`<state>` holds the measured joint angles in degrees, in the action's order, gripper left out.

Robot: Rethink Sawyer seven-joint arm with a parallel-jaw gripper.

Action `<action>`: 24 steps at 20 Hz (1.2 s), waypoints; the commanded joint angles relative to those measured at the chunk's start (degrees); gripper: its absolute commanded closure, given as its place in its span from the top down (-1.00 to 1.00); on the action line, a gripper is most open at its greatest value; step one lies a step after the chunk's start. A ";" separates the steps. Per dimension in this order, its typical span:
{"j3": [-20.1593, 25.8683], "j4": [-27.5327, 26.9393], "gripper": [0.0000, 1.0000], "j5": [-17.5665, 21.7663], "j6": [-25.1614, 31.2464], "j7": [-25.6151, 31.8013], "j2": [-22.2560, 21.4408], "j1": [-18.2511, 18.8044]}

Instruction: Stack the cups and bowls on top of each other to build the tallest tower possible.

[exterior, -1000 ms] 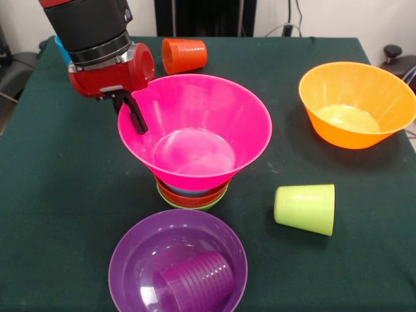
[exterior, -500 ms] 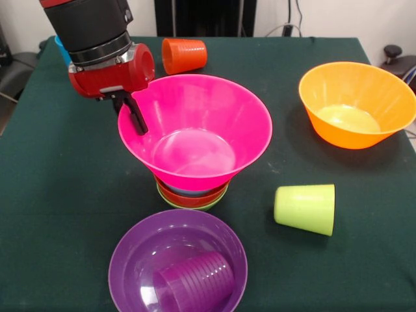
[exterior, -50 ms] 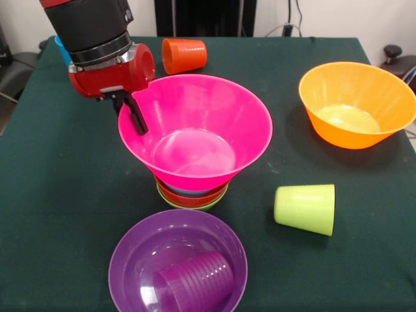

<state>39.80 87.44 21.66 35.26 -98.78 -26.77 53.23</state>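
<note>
Fingers (exterior, -50 ms: 133, 117) straddle pink bowl (exterior, -50 ms: 195, 130) rim, pinching it; small bowl stack (exterior, -50 ms: 192, 197) beneath; purple cup (exterior, -50 ms: 194, 283) lies in purple bowl (exterior, -50 ms: 130, 260), nearer camera.

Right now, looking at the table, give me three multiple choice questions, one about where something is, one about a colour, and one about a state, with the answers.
1. Where is the purple cup?
A. Inside the purple bowl
B. Inside the pink bowl
C. On the bare cloth

2. What colour is the big bowl standing alone?
A. Blue
B. Orange
C. Pink

3. How is the lime green cup positioned?
A. Upright
B. Nested in a bowl
C. Lying on its side

Answers: 1 A, the cup lies within the purple bowl's rim. 2 B, it looks orange with a yellowish bottom. 3 C, its side rests on the cloth, apart from everything.
</note>
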 commanded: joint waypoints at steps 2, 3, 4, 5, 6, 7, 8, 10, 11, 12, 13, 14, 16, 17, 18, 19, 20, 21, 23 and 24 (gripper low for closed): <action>-3.08 2.06 -1.00 2.97 -3.18 -0.28 1.31 -1.23; -3.06 2.04 -1.00 2.97 -3.16 -0.26 1.30 -1.23; -3.08 2.01 -1.00 2.96 -3.11 -0.26 1.28 -1.24; -3.08 2.06 -1.00 2.95 -3.17 -0.30 1.23 -1.23; -3.13 2.05 -1.00 2.91 -3.10 -0.32 1.22 -1.26; -3.12 2.04 -1.00 2.92 -3.12 -0.27 1.27 -1.25; -3.12 2.03 -1.00 2.92 -3.11 -0.25 1.30 -1.23; -3.14 2.02 -1.00 2.97 -3.15 -0.27 1.24 -1.29; -3.15 2.01 -1.00 3.01 -3.18 -0.24 1.24 -1.29; -3.04 1.99 -1.00 3.26 -3.37 0.11 1.25 -1.24; -3.12 2.05 -1.00 3.29 -3.35 0.04 1.19 -1.27; -3.27 2.16 -1.00 3.37 -3.59 -0.21 1.08 -1.32; -3.38 2.06 1.00 3.32 -3.47 -0.31 1.06 -1.43; -3.39 2.04 1.00 3.37 -3.56 -0.32 1.05 -1.46; -3.40 2.01 1.00 3.42 -3.65 -0.32 1.04 -1.49; -3.56 1.96 1.00 3.29 -3.41 -0.54 0.94 -1.59; -3.64 2.00 1.00 3.05 -3.35 -0.93 0.83 -1.64; -3.73 1.90 1.00 2.92 -2.95 -0.91 0.76 -1.67; -3.74 2.13 1.00 2.80 -2.92 -1.09 0.62 -1.62; -3.68 2.17 1.00 2.78 -2.88 -1.03 0.59 -1.60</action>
<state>39.79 87.65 21.69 34.73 -98.78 -26.75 53.23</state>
